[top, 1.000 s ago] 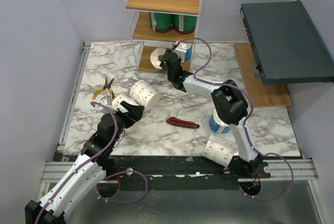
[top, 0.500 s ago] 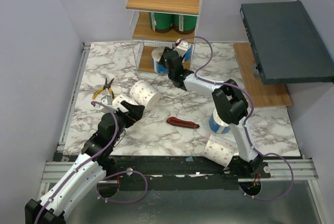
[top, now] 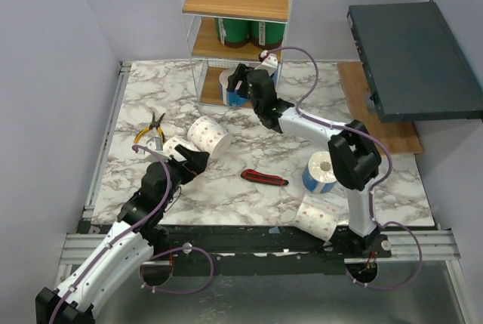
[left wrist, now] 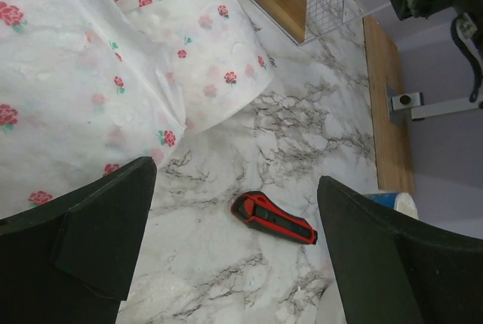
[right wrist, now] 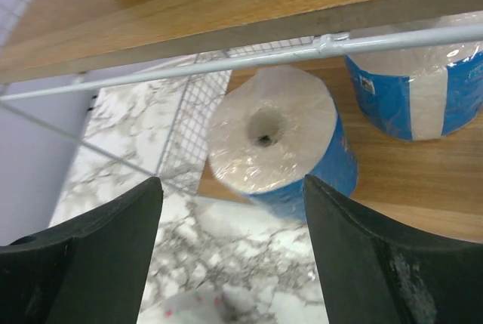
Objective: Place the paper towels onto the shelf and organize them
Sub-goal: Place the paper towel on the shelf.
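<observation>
right wrist view: the placing step is being judged as nearly done, since a blue-wrapped roll (right wrist: 275, 143) is standing upright on the bottom wooden tier of the shelf (right wrist: 423, 180), near its front edge, with its hollow core facing the camera and a second blue roll (right wrist: 415, 90) sitting just beside it. the right tool (right wrist: 232, 188) is being held open, its jaws spread to either side of the roll without touching it, and nothing is being gripped. the left tool (left wrist: 235, 177) is being held wide open and empty over the marble-patterned bench (left wrist: 302, 135), with a dotted roll (left wrist: 75, 75) lying right by its left finger and another dotted roll (left wrist: 204, 52) just beyond. for the next move, the right arm is probably being called on to back out under the white wire rail without nudging the roll, while a dotted roll is being lined up for a grasp across its soft body. the blue rolls and the green-wrapped rolls (top: 245, 32) are being shown as glossy, film-covered cylinders; the dotted ones are bare quilted paper with a loose sheet edge.
</observation>
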Motion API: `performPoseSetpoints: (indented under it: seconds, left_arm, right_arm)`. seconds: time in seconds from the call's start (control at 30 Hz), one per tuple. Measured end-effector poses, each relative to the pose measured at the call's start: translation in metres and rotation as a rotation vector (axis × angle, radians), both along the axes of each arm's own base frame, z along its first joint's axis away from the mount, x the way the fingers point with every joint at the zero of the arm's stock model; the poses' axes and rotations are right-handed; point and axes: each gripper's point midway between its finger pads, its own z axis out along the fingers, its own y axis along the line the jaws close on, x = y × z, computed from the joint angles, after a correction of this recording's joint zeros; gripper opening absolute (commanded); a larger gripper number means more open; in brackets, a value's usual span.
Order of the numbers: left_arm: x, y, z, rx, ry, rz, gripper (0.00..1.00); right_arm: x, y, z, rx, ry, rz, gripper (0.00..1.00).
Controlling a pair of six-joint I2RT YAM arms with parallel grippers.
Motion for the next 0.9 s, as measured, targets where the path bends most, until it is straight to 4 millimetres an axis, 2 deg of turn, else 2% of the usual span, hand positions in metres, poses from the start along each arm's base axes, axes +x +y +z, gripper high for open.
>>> performPoseSetpoints:
  seconds: [0.17,0.27,0.43,0.57,0.7,0.83,0.9]
  left_arm:
    - [0.005,-0.003,0.012,0.010,0.003,-0.004,0.94]
    - [0.014,-0.012,0.029,0.002,0.007,-0.019,0.94]
    - [0.034,-0.030,0.053,-0.028,0.027,-0.038,0.91]
    - [0.048,-0.044,0.055,-0.069,0.050,-0.047,0.79]
    - [0.065,-0.055,0.054,-0.125,0.039,-0.036,0.67]
    - [0.092,-0.066,0.059,-0.137,-0.002,-0.018,0.60]
    - [0.113,-0.074,0.063,-0.107,-0.032,-0.016,0.59]
  right_arm:
    - [-0.042,-0.011,0.041,0.072,-0.024,0.064,0.76]
    - [-0.072,-0.022,0.049,0.108,-0.023,0.101,0.75]
    - [-0.118,-0.046,0.031,0.123,0.023,0.139,0.74]
    - [-0.154,-0.071,0.017,0.125,0.053,0.164,0.73]
    - [-0.186,-0.088,0.020,0.147,0.041,0.210,0.73]
    - [-0.213,-0.100,0.014,0.170,0.038,0.264,0.73]
    - [-0.225,-0.102,0.007,0.176,0.050,0.292,0.73]
